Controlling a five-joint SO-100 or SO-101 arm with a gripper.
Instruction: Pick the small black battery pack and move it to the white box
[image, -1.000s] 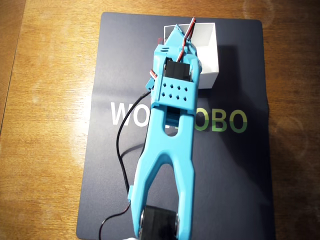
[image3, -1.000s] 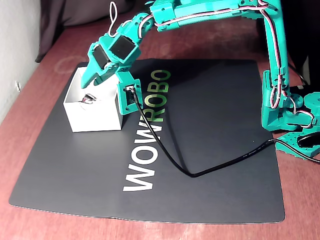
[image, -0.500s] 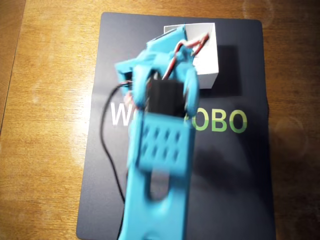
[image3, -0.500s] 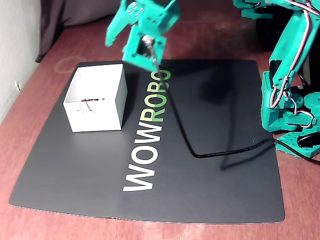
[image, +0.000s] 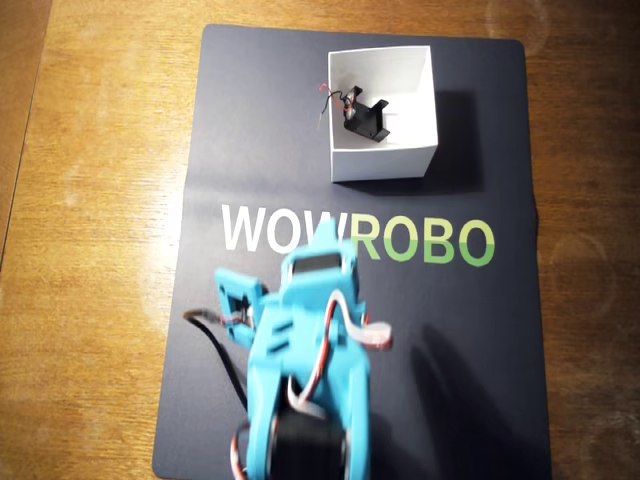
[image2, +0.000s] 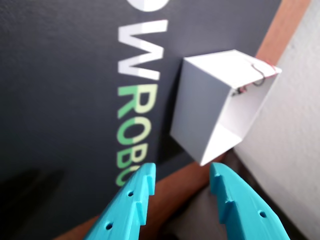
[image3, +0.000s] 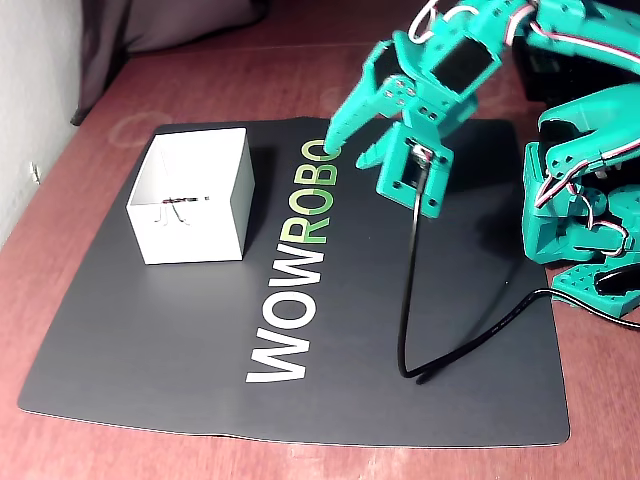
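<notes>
Battery pack (image: 364, 118) inside white box (image: 384, 161), beside "WOWROBO" mat (image: 460, 330)

The arm (image3: 560, 60) is built from glossy teal-turquoise printed plastic, with black servo blocks set into its joints and thin red, white and black wires looping along its links. Its gripper (image2: 182, 172) has two tapered turquoise fingers (image2: 131, 202) with stepped inner edges and small round holes. A black cable (image3: 420, 290) hangs from the wrist module.

White box (image3: 192, 208) on mat (image3: 450, 340), hand (image3: 345, 148) raised
</notes>
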